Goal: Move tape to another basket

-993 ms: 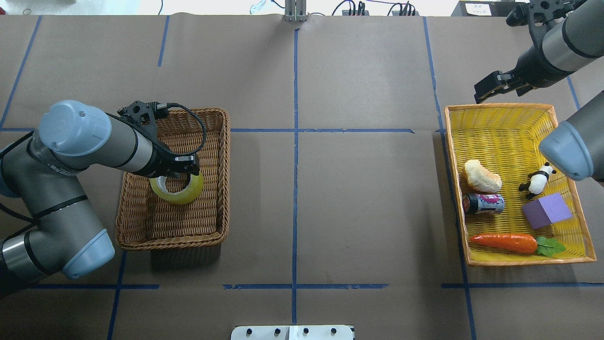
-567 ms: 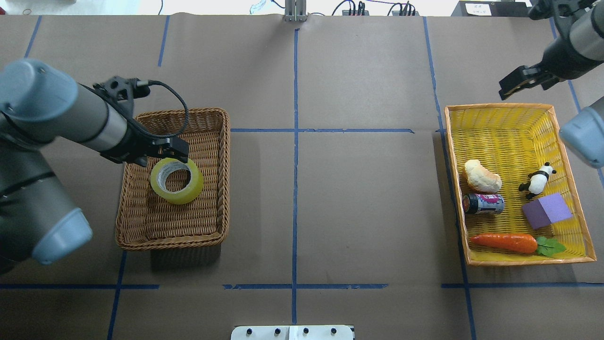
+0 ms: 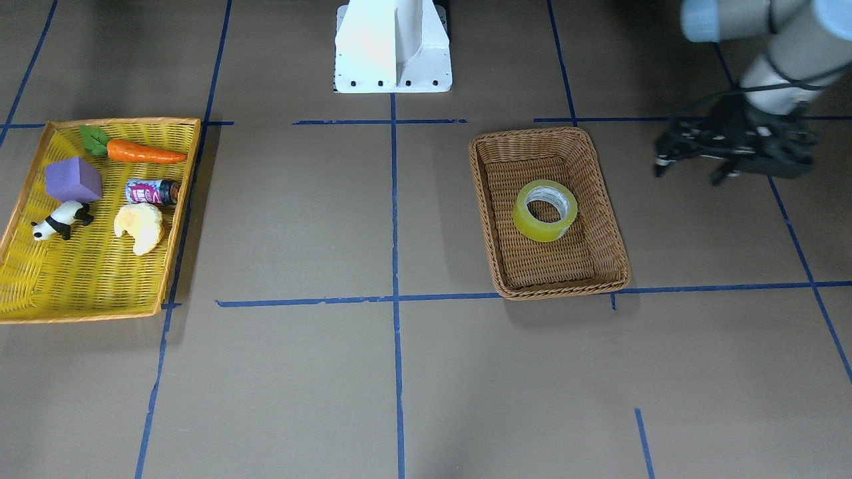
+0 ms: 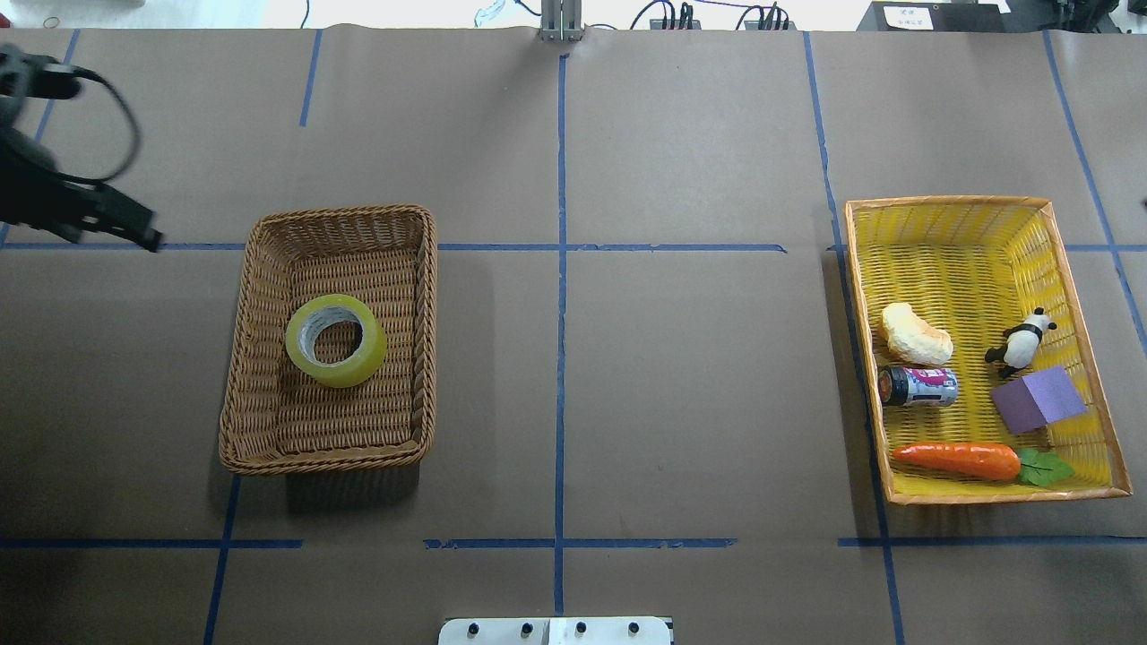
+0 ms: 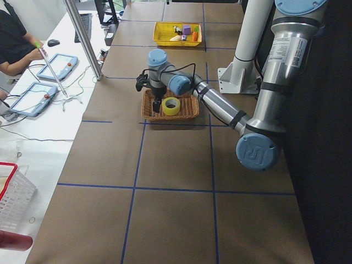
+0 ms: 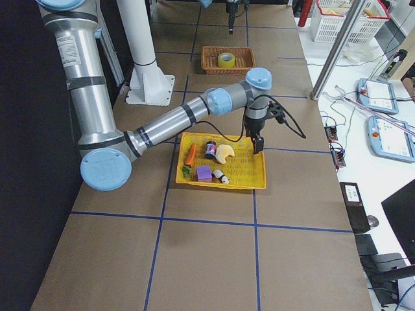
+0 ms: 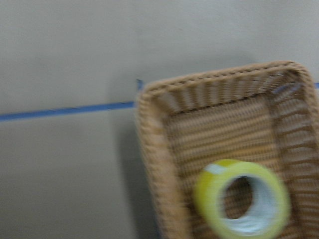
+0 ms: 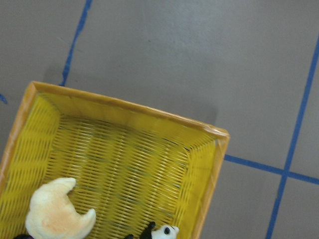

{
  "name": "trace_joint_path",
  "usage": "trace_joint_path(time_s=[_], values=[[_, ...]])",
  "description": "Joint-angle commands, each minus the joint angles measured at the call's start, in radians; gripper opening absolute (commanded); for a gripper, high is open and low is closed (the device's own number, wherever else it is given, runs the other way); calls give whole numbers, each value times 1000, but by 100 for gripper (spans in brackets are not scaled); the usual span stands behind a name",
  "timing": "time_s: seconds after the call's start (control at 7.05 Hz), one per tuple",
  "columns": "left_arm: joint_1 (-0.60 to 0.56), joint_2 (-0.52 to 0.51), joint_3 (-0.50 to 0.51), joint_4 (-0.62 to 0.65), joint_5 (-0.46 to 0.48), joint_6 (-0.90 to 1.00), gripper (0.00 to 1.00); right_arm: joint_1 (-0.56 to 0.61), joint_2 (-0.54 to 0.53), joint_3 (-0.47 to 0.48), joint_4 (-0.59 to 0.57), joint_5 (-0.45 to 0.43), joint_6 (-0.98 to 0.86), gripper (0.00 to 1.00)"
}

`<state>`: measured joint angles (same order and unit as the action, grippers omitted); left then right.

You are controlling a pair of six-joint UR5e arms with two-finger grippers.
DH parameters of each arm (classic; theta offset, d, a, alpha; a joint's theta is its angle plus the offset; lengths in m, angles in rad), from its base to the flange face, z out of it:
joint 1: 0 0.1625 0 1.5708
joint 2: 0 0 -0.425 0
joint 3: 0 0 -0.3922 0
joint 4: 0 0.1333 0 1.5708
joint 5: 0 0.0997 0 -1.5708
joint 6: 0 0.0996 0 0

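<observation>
The yellow-green tape [image 4: 336, 341] lies flat in the brown wicker basket [image 4: 251, 394] on the table's left side; nothing holds it. It also shows in the front view [image 3: 545, 210] and the left wrist view [image 7: 243, 200]. My left gripper [image 4: 134, 235] is well to the left of the basket, clear of it and raised; in the front view [image 3: 689, 171] its fingers stand apart and empty. My right gripper [image 6: 258, 144] shows only in the right side view, over the far rim of the yellow tray; it is open.
The flat yellow tray [image 4: 959, 215] with an orange rim sits at the right. It holds a croissant [image 4: 914, 334], a panda figure [image 4: 1020, 341], a can [image 4: 918, 386], a purple block [image 4: 1039, 399] and a carrot [image 4: 959, 460]. Blue tape lines cross the brown table.
My left gripper has risen off the tape and drawn back to the left, out of the wicker basket. The tape stays in the basket. My right arm has left the overhead view.
</observation>
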<state>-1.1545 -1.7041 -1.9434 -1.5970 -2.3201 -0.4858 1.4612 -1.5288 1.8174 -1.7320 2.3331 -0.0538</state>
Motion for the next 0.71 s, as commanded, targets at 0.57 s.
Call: trace_joint_path(time_s=[0.57], values=[[-369, 49, 449, -9, -105, 568, 100, 105, -85, -104, 11, 12, -113, 100]])
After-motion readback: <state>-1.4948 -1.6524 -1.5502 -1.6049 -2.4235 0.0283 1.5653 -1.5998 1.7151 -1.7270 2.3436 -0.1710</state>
